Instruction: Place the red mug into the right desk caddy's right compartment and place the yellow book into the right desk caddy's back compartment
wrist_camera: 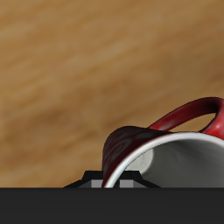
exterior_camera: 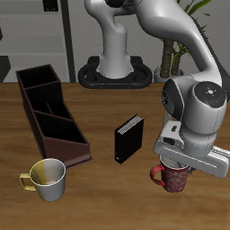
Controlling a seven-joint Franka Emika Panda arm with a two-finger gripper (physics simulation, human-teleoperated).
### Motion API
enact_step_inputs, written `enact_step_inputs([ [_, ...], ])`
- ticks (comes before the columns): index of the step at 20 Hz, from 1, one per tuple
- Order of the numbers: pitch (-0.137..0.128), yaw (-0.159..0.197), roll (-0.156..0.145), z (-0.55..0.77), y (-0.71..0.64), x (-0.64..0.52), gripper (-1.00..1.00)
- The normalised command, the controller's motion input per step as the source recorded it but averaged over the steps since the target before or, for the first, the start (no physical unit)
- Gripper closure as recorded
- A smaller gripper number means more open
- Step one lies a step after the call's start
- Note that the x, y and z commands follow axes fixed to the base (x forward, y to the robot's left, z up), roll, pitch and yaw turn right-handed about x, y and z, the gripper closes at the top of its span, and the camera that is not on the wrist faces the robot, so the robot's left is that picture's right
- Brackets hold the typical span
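Note:
The red mug (exterior_camera: pixel 172 178) stands on the table near its front edge, beside the black book. My gripper (exterior_camera: pixel 173 166) is lowered straight onto the mug's top, and its fingertips show in the wrist view, one on each side of the rim. The wrist view is filled by the red mug (wrist_camera: pixel 179 131), very close, showing its pale rim, pale inside and handle. The jaws are closed on the rim. The right desk caddy (exterior_camera: pixel 52 126) is a long dark-brown box, and all four of its sections hold nothing. The yellow book is out of view.
A black book (exterior_camera: pixel 128 140) stands upright between the caddy and the red mug. A yellow-and-white mug (exterior_camera: pixel 48 178) sits by the caddy's near end, close to the table's front edge. The robot's base (exterior_camera: pixel 114 72) is at the back.

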Motion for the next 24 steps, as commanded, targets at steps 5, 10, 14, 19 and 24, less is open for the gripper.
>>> enact_step_inputs([
  [5,-0.057,0.123,0.006,0.26,0.09,-0.13,1.0],
  [10,-0.03,0.089,-0.005,0.25,0.05,-0.11,1.0],
  [14,-0.041,0.162,0.015,0.35,0.08,-0.21,1.0],
  [19,-0.031,0.152,0.019,0.52,-0.04,-0.22,1.0],
  [24,-0.033,0.142,-0.001,0.52,-0.11,-0.28,1.0],
])
